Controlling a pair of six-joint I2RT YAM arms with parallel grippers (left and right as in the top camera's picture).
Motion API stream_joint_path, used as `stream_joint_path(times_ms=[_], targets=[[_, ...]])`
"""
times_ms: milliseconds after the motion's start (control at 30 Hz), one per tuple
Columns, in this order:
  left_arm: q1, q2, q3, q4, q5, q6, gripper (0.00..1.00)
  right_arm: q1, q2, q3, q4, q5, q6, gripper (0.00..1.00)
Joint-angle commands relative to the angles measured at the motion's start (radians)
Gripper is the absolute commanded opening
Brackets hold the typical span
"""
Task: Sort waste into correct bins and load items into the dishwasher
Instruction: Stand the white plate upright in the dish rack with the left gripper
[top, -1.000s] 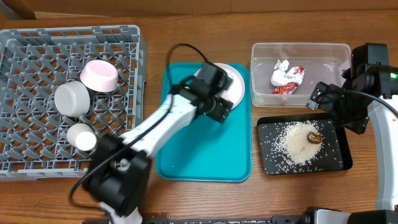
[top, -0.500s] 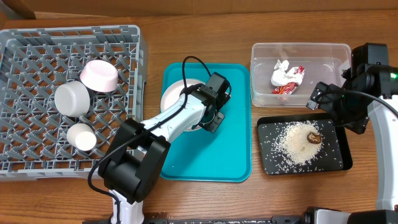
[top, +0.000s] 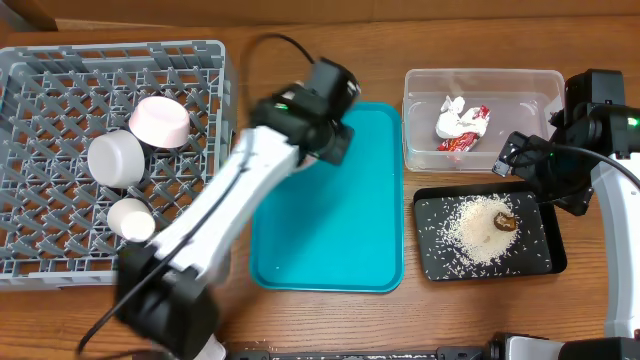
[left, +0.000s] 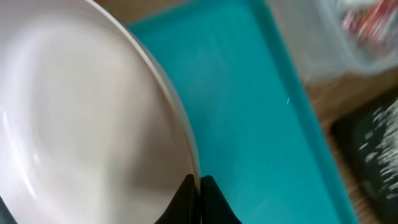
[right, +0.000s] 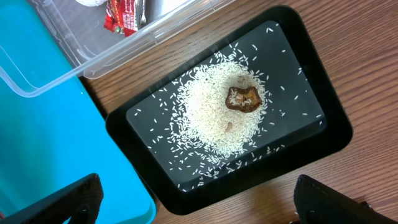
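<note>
Left wrist: plate (left: 81, 124) rim clamped in left claw (left: 200, 182) (teal tray (left: 249, 118) beneath).

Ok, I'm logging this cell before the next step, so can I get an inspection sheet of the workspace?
Surface: wooden table with teal tray.
Job's things: plate in left gripper; three dishes in rack; wrapper and tissue in tub; rice and brown lump in black tray; chopsticks not seen.
Clutter: nothing seen.
Grippers: left gripper shut on plate rim; right gripper open above black tray.
Cables: black cable loops from left arm; second cable along right arm.
Surroundings: nothing seen.
</note>
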Motion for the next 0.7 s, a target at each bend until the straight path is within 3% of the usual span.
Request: stream_joint_path(times_ms=[0,200,367,467,633,667], targets=[[0.157,-0.156,0.039,-0.016,0.166,-0.049,0.04,-0.004,-0.006,0.009,0.002,-0.002,-0.002,1.00],[0.399,-0.169,0.039,-0.039,0.555,0.062,0.04,-0.004,-0.006,0.009,0.002,-0.002,-0.002,1.00],[0.665,-0.076,0.038,-0.114,0.874,0.161,0.04,-0.004,-0.006,0.009,0.002,-0.002,-0.002,1.00],[0.735,-0.010,0.038,-0.136,0.957,0.197,0.04,-0.004,-0.006,0.009,0.000,-0.002,-0.002,1.00],[0.800,0.111,0.038,-0.171,0.965,0.198,0.04,-0.004,-0.006,0.009,-0.002,-0.002,-0.002,1.00],[0.813,0.117,0.038,-0.179,0.964,0.201,0.10,-0.004,-0.006,0.009,-0.002,-0.002,-0.002,1.00]])
